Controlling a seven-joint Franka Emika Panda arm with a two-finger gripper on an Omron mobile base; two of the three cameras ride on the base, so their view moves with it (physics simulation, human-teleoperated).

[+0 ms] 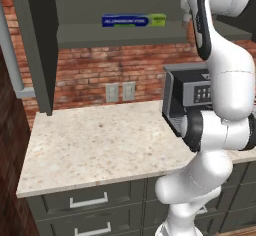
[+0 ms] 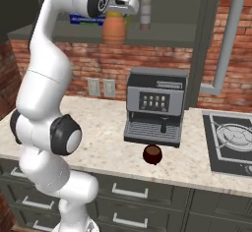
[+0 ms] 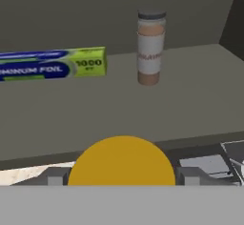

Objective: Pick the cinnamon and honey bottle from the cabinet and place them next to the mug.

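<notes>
My gripper (image 2: 116, 15) is shut on the honey bottle (image 2: 114, 30), an orange ribbed jar hanging just in front of the cabinet shelf (image 2: 162, 38). In the hand view its yellow lid (image 3: 122, 162) sits between the two fingers (image 3: 189, 176), out past the shelf's front edge (image 3: 200, 140). The cinnamon (image 3: 150, 47), a slim tan shaker with a dark cap, stands upright on the shelf behind it, untouched; it also shows as the cinnamon (image 2: 144, 14) to the right of the jar. The dark brown mug (image 2: 152, 154) rests on the counter in front of the coffee machine.
A long blue and green foil box (image 3: 52, 64) lies on the shelf, left of the shaker. The grey coffee machine (image 2: 155, 105) stands below the cabinet. A stove top (image 2: 231, 137) is at the right. Bare speckled counter (image 1: 100, 145) stretches to the left, above drawers (image 1: 89, 200).
</notes>
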